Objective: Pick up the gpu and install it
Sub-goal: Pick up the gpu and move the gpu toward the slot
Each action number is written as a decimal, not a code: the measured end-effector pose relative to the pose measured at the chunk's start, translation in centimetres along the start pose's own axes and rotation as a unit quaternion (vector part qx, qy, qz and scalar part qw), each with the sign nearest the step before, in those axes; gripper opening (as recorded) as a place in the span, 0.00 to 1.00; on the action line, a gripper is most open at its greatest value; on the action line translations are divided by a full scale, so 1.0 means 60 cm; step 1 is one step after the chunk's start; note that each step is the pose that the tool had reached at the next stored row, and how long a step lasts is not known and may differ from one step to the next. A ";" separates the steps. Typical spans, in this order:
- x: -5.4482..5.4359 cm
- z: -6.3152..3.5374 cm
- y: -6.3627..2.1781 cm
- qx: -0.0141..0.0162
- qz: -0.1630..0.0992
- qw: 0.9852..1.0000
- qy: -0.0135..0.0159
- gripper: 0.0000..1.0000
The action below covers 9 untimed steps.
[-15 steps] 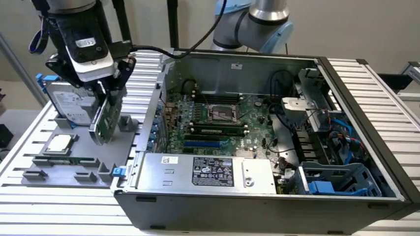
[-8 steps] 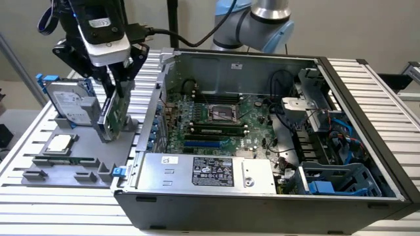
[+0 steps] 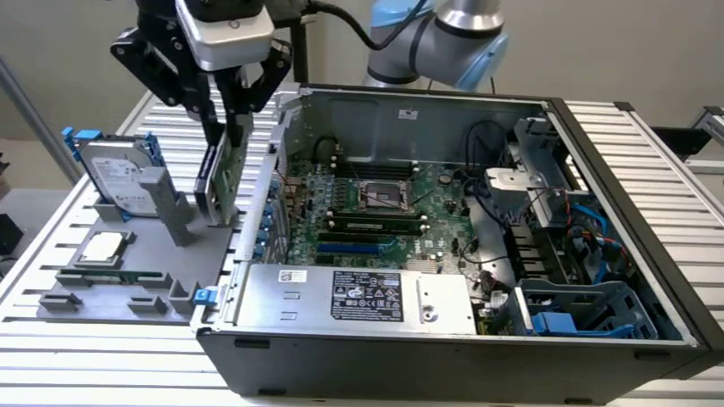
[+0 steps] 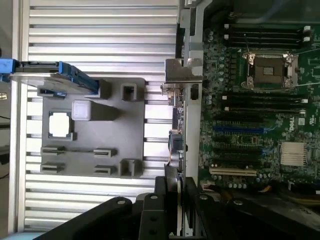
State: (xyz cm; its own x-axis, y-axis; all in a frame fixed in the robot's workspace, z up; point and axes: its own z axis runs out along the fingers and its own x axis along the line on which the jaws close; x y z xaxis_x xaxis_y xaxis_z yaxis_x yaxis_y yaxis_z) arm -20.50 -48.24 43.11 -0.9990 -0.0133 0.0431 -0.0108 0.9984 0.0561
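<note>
The gpu (image 3: 223, 178) is a thin dark card that hangs upright on its edge, with my gripper (image 3: 226, 127) shut on its top edge. It is over the side of the grey holder tray (image 3: 136, 297) nearest the open computer case (image 3: 453, 339), just outside the case's wall. In the wrist view the gpu (image 4: 175, 142) shows edge-on, running along the case wall with its silver end bracket (image 4: 182, 74) at the far end. The gripper (image 4: 174, 200) fingers clamp it from both sides. The motherboard (image 3: 374, 203) with its expansion slots (image 4: 240, 131) lies beyond the wall.
On the tray stand a silver hard drive with blue rails (image 3: 119, 174), a processor chip (image 3: 102, 248) and a green memory stick (image 3: 108, 277). Inside the case are a power supply (image 3: 362, 292), cables and a drive cage (image 3: 588, 309). The slatted metal table (image 3: 667, 170) surrounds it.
</note>
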 end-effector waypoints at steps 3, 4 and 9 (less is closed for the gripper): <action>-0.022 -0.020 0.000 0.000 0.000 1.000 0.003 0.00; -0.029 -0.026 0.001 0.000 0.000 1.000 0.004 0.00; -0.067 -0.032 0.000 0.000 0.000 1.000 0.006 0.00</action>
State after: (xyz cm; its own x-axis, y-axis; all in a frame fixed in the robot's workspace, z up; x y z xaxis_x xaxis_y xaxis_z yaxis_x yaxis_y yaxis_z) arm -16.40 -48.27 44.87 -0.9984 -0.0132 0.0542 -0.0101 0.9984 0.0561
